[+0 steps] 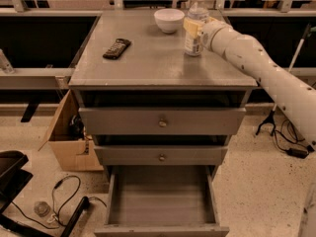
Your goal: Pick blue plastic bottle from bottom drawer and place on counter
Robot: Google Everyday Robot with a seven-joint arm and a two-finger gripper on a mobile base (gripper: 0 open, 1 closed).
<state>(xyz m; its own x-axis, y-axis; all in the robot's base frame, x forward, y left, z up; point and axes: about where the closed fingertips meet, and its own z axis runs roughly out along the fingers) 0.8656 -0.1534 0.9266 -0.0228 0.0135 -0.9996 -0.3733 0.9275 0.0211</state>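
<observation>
**A:** Grey counter (158, 65) atop the cabinet, speckled floor all round. Where did the blue plastic bottle (194, 46) stand?

**B:** Upright at about one o'clock on the counter, its base seemingly down on the surface. White bowl (169, 19) near it at twelve, apart. Black remote (117, 48) over at ten.

**A:** And the gripper (193, 27)?

**B:** At the bottle, reaching in from three o'clock. It looked clasped round the labelled body, one yellowish pad against the near side.

**A:** The bottom drawer (160, 199)?

**B:** Pulled out at six, no bottle in it. The two upper drawers were shut.

**A:** So how far along?

**B:** My judgement: fetch and carry were done, placing nearly so. What remained was to let go and draw the arm clear without tipping the bottle.
</observation>
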